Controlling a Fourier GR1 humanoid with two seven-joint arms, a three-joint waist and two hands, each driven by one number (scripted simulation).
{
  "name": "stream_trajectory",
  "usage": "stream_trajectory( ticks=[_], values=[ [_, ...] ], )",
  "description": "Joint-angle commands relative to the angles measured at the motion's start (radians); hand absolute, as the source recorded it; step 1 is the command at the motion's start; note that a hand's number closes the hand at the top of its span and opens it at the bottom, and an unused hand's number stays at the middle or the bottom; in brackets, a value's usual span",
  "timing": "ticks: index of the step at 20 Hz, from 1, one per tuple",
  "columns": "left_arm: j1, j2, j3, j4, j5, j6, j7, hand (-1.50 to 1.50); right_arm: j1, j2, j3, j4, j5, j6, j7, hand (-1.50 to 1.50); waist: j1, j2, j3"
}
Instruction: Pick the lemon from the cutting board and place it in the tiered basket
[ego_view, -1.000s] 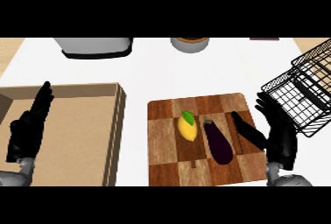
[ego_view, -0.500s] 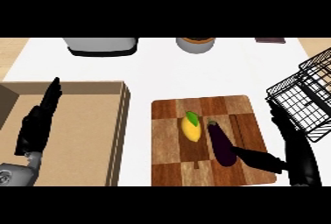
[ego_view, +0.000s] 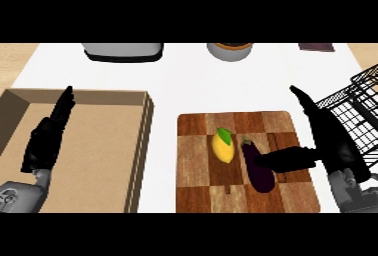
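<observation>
- Lemon (ego_view: 223, 148) lies on the cutting board (ego_view: 201, 190), just beside the eggplant (ego_view: 258, 170).
- Right hand (ego_view: 328, 145) is spread, fingers straight, thumb out toward the eggplant, with the tiered basket (ego_view: 358, 107) alongside.
- Left hand (ego_view: 46, 142) has its fingers straight and together, over the box (ego_view: 107, 150).

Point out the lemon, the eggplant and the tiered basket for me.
lemon (ego_view: 223, 148), head view, middle of its yellow body.
eggplant (ego_view: 260, 179), head view, lower purple body.
tiered basket (ego_view: 359, 105), head view, its black wire wall.
</observation>
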Motion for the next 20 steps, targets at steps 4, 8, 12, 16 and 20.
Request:
stream_trajectory(
  ticks=[4, 8, 12, 16, 20],
  values=[
    [-0.047, -0.016, 0.018, 0.018, -0.013, 0.001, 0.028, 0.00, -0.171, 0.095, 0.005, 0.160, -0.067, 0.113, 0.248, -1.50, -0.004, 0.001, 0.003],
    [-0.041, -0.046, -0.007, 0.031, -0.041, 0.010, 0.010, 0.00, -0.189, 0.178, 0.066, 0.297, -0.031, 0.095, 0.240, -1.50, -0.003, 0.003, 0.003],
    [-0.019, -0.039, 0.009, 0.003, -0.027, -0.011, 0.020, 0.00, -0.230, 0.188, 0.072, 0.284, -0.030, 0.136, 0.320, -1.50, -0.010, -0.004, 0.003],
    [-0.047, -0.032, 0.050, 0.066, -0.029, -0.027, -0.014, 0.00, -0.266, 0.256, 0.098, 0.356, 0.009, 0.132, 0.313, -1.50, -0.012, -0.001, 0.003],
    [0.000, -0.069, 0.013, 0.005, -0.064, 0.003, 0.020, 0.00, -0.161, 0.260, 0.119, 0.325, 0.032, 0.133, 0.267, -1.50, -0.017, -0.004, 0.004]
  ],
)
